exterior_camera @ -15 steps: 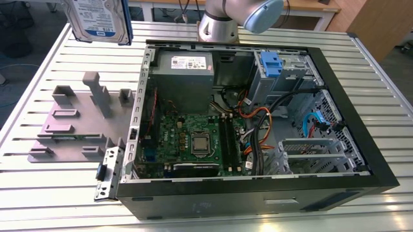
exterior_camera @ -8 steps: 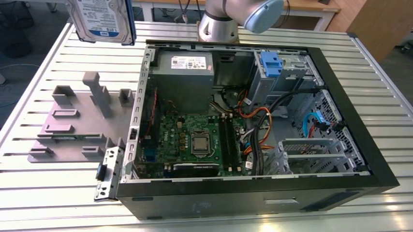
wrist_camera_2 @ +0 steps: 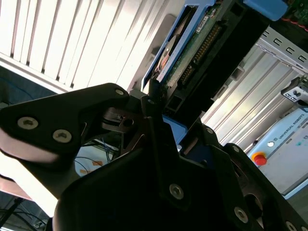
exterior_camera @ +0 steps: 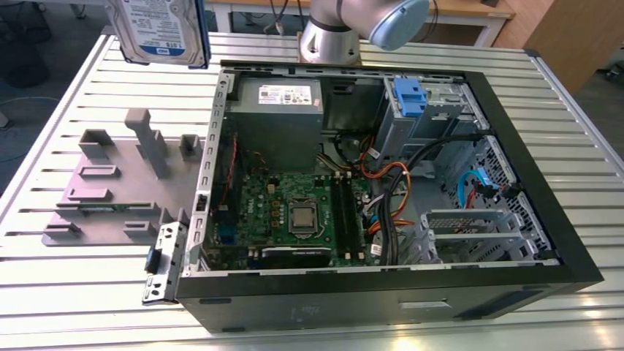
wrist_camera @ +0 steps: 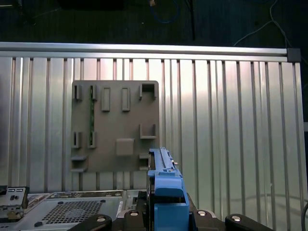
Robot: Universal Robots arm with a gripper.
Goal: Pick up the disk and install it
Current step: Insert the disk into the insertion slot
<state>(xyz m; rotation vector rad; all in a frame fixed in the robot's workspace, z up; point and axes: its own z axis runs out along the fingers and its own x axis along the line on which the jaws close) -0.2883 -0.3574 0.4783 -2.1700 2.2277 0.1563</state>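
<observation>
The disk [exterior_camera: 156,29] hangs high in the air at the exterior view's upper left, above the far corner of the table. Its white-and-blue label faces the camera and a blue rail runs down its side. In the second wrist view the disk [wrist_camera_2: 192,53] shows edge-on, with its green circuit board and blue rail, and my gripper [wrist_camera_2: 156,103] is shut on its near end. In the first wrist view the disk's blue carrier [wrist_camera: 166,190] stands between the black gripper parts, above the ribbed table.
An open computer case [exterior_camera: 546,219] lies on the ribbed metal table [exterior_camera: 58,292], with a grey power-supply box [exterior_camera: 276,110] and a drive bay with a blue carrier [exterior_camera: 410,93] inside. A grey stand with posts [exterior_camera: 117,183] [wrist_camera: 115,125] sits beside the case. The arm's base [exterior_camera: 329,40] stands behind it.
</observation>
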